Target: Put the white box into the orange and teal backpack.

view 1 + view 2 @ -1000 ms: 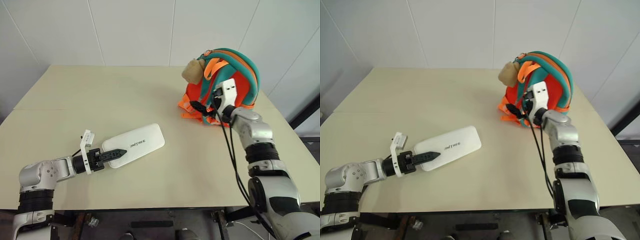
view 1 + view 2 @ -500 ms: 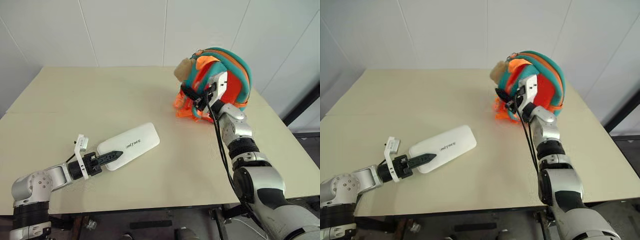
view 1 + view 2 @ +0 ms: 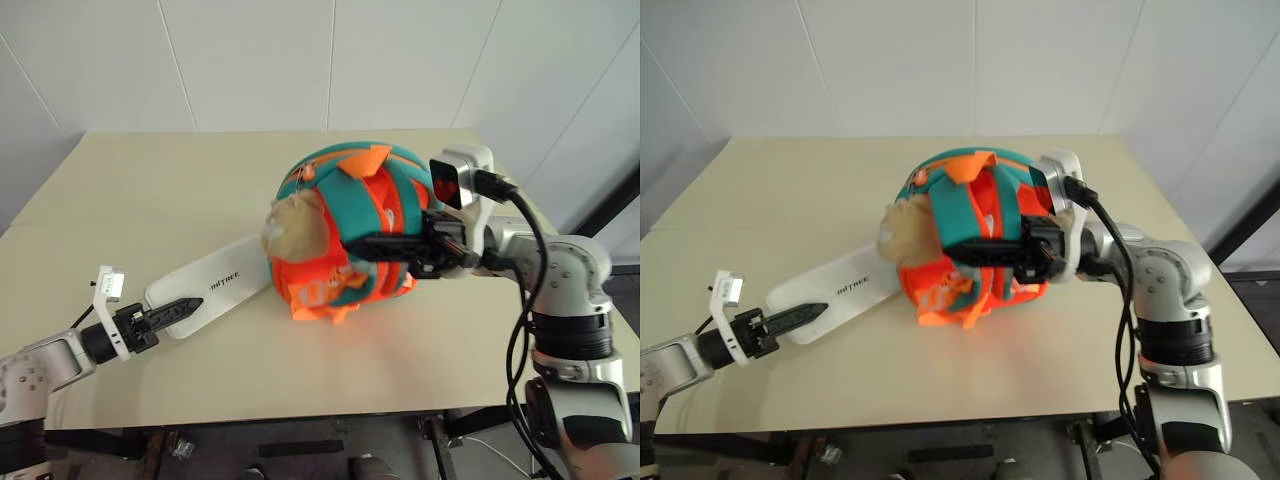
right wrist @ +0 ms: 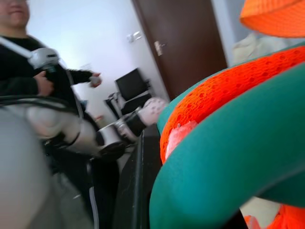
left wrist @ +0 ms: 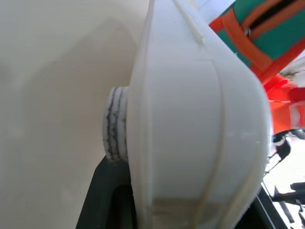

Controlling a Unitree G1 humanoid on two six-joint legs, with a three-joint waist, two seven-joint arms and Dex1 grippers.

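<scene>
At the far left, your left end effector [image 3: 178, 309] has its two black fingers clamped on the near end of the flat, thin white rectangular box [image 3: 205, 293] with rounded corners and small dark lettering. The box is held just off the pale beige surface [image 3: 150, 190], and its far end is hidden behind the backpack. In your left wrist view the white box [image 5: 190, 124] sits right up against the lens, with orange and teal webbing beyond it.

Moving right, the small orange and teal fabric backpack [image 3: 350, 230] is held up over the middle of the surface, its beige plush toy [image 3: 297, 228] facing the box side, loose orange straps trailing at its base.

On the right, your right end effector [image 3: 365, 246] points level toward your left and is closed on a teal strap of the backpack. Your right wrist view shows a thick teal strap [image 4: 228, 186] and orange mesh close up, and a person in a dark top [image 4: 28, 71] in the background.
</scene>
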